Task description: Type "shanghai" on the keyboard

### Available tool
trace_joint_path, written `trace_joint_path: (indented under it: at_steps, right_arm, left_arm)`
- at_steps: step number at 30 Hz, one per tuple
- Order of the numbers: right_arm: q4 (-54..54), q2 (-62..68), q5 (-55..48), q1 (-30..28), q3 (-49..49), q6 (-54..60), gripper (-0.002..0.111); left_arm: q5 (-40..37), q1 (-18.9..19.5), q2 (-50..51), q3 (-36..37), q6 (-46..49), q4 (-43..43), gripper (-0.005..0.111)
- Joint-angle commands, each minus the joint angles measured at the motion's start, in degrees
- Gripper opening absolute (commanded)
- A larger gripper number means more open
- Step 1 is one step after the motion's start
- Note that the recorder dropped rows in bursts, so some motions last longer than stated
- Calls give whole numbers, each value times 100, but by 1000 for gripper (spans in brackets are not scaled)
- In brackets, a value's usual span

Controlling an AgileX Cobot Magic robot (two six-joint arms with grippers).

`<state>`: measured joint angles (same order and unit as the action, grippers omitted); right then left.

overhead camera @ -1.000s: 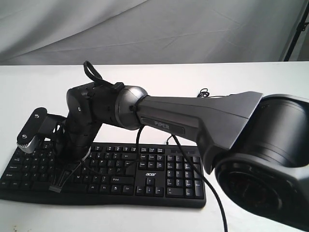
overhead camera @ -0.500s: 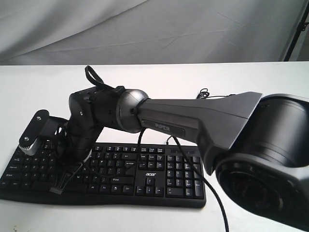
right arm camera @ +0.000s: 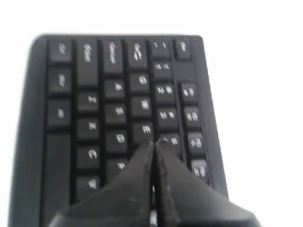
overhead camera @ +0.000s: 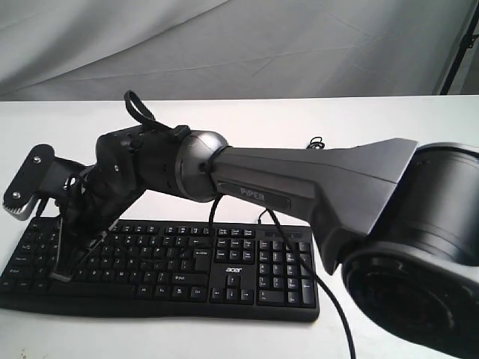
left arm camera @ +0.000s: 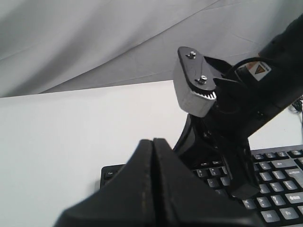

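The black keyboard (overhead camera: pixel 247 269) lies along the front of the white table, acer logo facing forward. My right arm reaches across it to its left letter section. The right gripper (overhead camera: pixel 61 275) is shut and empty, its tip angled down at the keys there. In the right wrist view the shut right gripper (right arm camera: pixel 154 143) points at the keyboard (right arm camera: pixel 94 94) near the E and D keys; I cannot tell if it touches. The left gripper (left arm camera: pixel 153 141) is shut and empty, held off the keyboard's (left arm camera: pixel 279 187) left end, facing the right arm's fingers (left arm camera: pixel 240 182).
A thin black cable (overhead camera: pixel 316 142) curls on the table behind the keyboard. The right arm's own cable (overhead camera: pixel 329 299) hangs over the number pad. The arm's bulky base (overhead camera: pixel 419 262) fills the right foreground. A grey cloth backdrop (overhead camera: pixel 224 45) hangs behind the table.
The right gripper has swung left along the keyboard, from the lower letter rows toward the left-end keys, and the wrist has risen slightly.
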<state>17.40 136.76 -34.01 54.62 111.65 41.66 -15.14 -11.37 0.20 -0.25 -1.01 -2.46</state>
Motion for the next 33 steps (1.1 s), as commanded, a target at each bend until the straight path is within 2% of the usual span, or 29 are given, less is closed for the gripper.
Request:
trace_joint_path:
  at_steps: [1,8,13,33]
  right_arm:
    - [276,388,-161,126,782,113,0]
    - [267,1543,-1330,213,2938,-194,0]
    - [291,2101,-1767,213,3804,-355,0]
    - [307,2275,-1812,200,3939,-379,0]
  left_arm:
    - [27,-23,-20,25,-1,-4,0]
    - [27,-23,-20,25,-1,-4,0]
    - [27,-23,-20,25,-1,-4,0]
    - [27,-23,-20,25,-1,-4,0]
